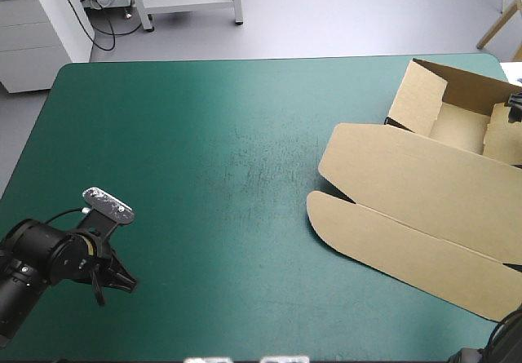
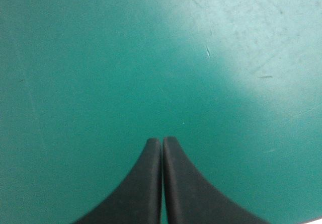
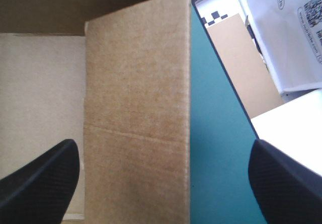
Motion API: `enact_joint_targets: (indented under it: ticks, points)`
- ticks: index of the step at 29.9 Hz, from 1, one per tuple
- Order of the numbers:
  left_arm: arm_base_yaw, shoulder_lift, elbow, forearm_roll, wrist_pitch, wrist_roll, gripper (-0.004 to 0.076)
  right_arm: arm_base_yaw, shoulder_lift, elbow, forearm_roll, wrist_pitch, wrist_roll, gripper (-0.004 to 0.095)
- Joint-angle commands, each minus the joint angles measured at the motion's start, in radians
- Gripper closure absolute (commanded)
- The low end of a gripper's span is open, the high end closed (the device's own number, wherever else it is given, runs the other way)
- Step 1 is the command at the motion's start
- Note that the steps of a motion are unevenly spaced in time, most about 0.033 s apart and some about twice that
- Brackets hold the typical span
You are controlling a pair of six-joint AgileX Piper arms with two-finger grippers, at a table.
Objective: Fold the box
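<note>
My left hand (image 2: 162,141) is pinched fully together with nothing in it, low over the bare teal-green counter (image 1: 204,135) near its near-left corner. My right hand (image 3: 163,151) is spread wide, gripping nothing, over a panel of the box (image 1: 424,192) beside the counter's right edge. The box sits on the counter's right side, tray walls raised at the far end, lid lying flat toward me.

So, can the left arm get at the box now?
Probably yes, if it stretches that far: only bare teal-green cover lies between the left gripper and the box at the table's right edge. Its fingers are shut, so they must open.
</note>
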Motion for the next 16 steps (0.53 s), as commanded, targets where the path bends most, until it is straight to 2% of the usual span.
enact_joint_targets:
  ticks: [1, 3, 5, 7, 10, 11, 16]
  points:
    - [-0.006, -0.011, -0.022, 0.002, -0.021, -0.013, 0.0734, -0.010, -0.115, -0.069, 0.005, 0.008, -0.017, 0.0083]
    - [-0.006, -0.011, -0.022, 0.002, -0.021, -0.013, 0.0734, -0.010, -0.148, -0.093, 0.029, 0.057, -0.060, 0.0131]
    - [-0.006, -0.011, -0.022, 0.002, -0.026, -0.013, 0.0734, -0.010, -0.183, -0.102, 0.064, 0.084, -0.081, 0.0232]
    - [-0.006, -0.011, -0.022, 0.002, -0.040, -0.013, 0.0734, -0.007, -0.225, -0.102, 0.109, 0.094, -0.086, 0.0437]
    - [-0.006, -0.011, -0.022, 0.002, -0.054, -0.013, 0.0734, -0.006, -0.278, -0.102, 0.202, 0.124, -0.123, 0.0840]
    - [-0.006, -0.011, -0.022, 0.002, -0.059, -0.013, 0.0734, -0.005, -0.291, -0.102, 0.228, 0.130, -0.129, 0.0935]
    - [-0.006, -0.030, -0.022, -0.052, -0.106, -0.013, 0.0734, 0.040, -0.352, -0.094, 0.275, 0.173, -0.139, 0.0908]
